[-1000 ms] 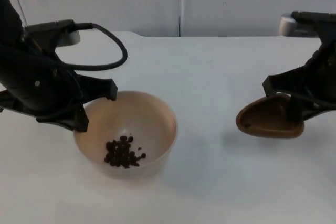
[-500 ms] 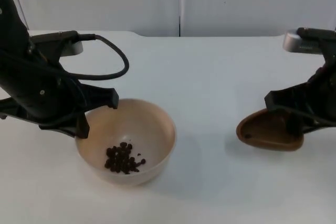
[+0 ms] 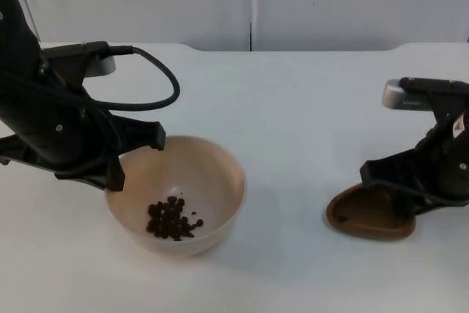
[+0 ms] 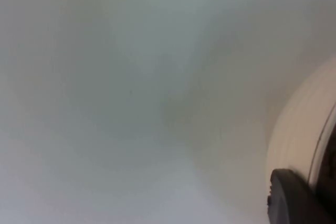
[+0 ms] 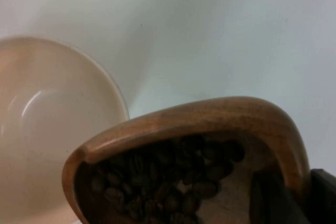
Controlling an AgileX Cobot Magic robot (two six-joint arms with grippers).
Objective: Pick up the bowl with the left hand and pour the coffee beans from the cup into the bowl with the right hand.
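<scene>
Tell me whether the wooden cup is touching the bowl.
Apart. In the top view, bare white table lies between the bowl, at the left gripper, and the wooden cup, held by the right gripper.

— What's your white table (image 3: 293,108) carrying?
— You have a beige bowl (image 3: 192,181) toward its left, resting on it as far as one can tell; well apart, on your right, a brown wooden cup (image 3: 366,218) sits low against the top.

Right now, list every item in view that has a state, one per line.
Bowl: upright, gripped at its rim, holding a small pile of coffee beans.
Wooden cup: held low by the table, some beans inside.
Left claw: shut on the bowl's rim.
Right claw: shut on the cup.
</scene>
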